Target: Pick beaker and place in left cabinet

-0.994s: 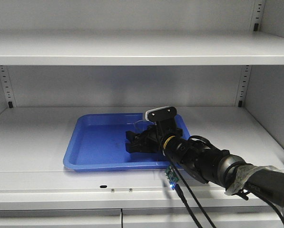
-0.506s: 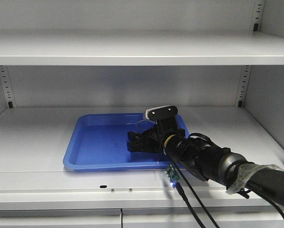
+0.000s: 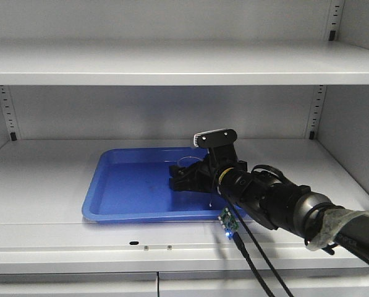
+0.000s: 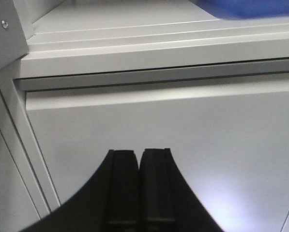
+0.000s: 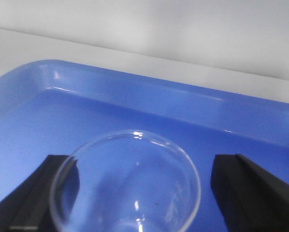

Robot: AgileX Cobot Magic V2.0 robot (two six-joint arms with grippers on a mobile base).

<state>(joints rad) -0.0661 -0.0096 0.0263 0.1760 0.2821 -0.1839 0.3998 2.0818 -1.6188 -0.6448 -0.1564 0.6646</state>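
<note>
**Beaker down in tray, jaws spread**

Since a second ago my right gripper (image 3: 185,175) has shifted right and slightly up, centre frame. Its jaws stand released, either side of the beaker (image 5: 127,186), one pad close at the left rim, the other apart. Beaker sits in the blue tray (image 3: 119,198) on the left cabinet (image 3: 42,179) shelf: placement looks done; withdrawal remains. Right arm reaches in from lower right. My left gripper (image 4: 139,193), bottom centre of its wrist view, is clenched on nothing.

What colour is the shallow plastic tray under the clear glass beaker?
Blue; the shallow plastic tray shows best in the front-facing view.
</note>
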